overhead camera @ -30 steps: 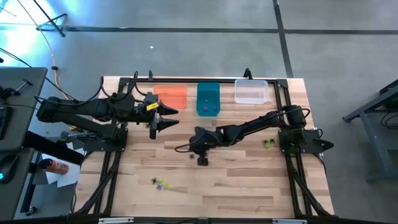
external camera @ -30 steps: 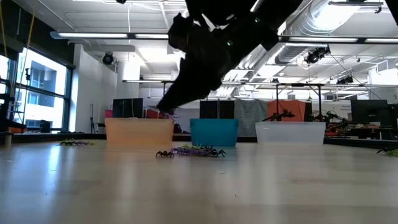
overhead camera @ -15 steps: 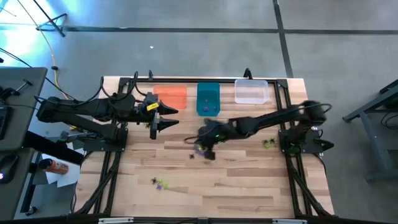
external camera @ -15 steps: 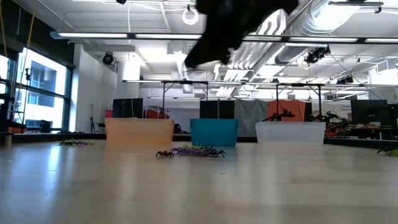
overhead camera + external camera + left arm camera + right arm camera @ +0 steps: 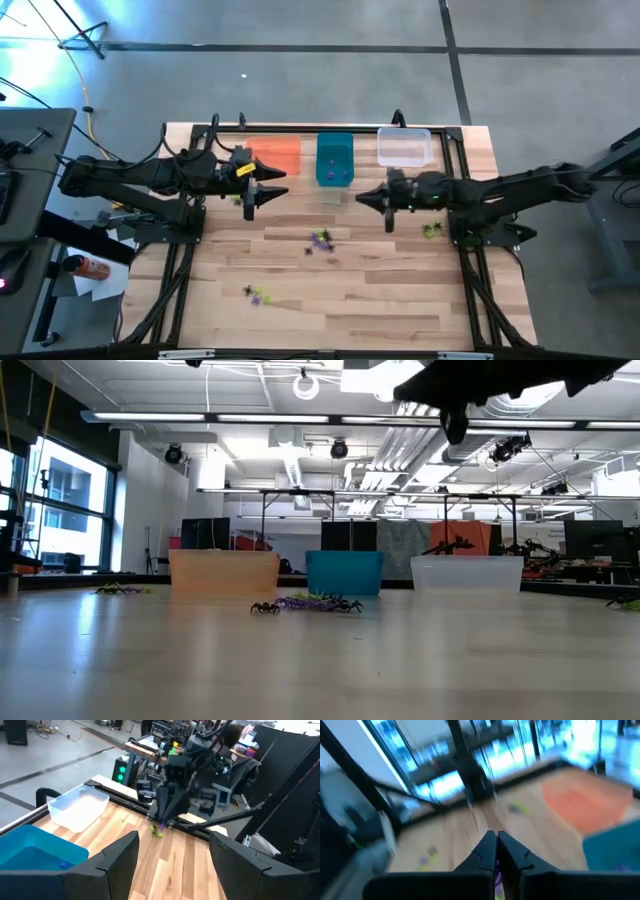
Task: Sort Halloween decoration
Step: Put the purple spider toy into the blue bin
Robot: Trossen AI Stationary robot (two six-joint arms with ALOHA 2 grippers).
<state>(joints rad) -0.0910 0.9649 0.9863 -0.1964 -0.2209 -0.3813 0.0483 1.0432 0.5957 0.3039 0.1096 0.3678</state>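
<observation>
The Halloween decoration lies scattered on the wooden table. A small heap of purple, green and black pieces [image 5: 320, 240] sits mid-table and also shows in the low view [image 5: 310, 603]. Other pieces [image 5: 432, 230] lie near the front [image 5: 258, 295] and by the right arm's base. My right gripper [image 5: 362, 198] hangs high over the table's right half, pointing left, shut on a tiny purple piece [image 5: 162, 826]. My left gripper [image 5: 268, 192] hovers open beside the orange bin [image 5: 275, 155], holding nothing. My right gripper pinches a tiny purple piece between its shut fingers; a strip of purple [image 5: 496, 870] shows in the slit between them. The fingers lie near level, pointing toward the table's left. The piece dangles at the fingertips, lifted well clear of the table.
Three bins stand in a row along the far edge: orange, teal [image 5: 334, 160] with purple pieces inside, and clear [image 5: 404, 147]. Black frame rails [image 5: 180, 270] run along the table's left and right sides. Bare wood lies between the heap and the bins.
My right gripper has stayed shut. It has risen from the heap at mid-table and drawn back toward the table's right edge, tipping from pointing down to nearly level. The heap has stayed on the table.
</observation>
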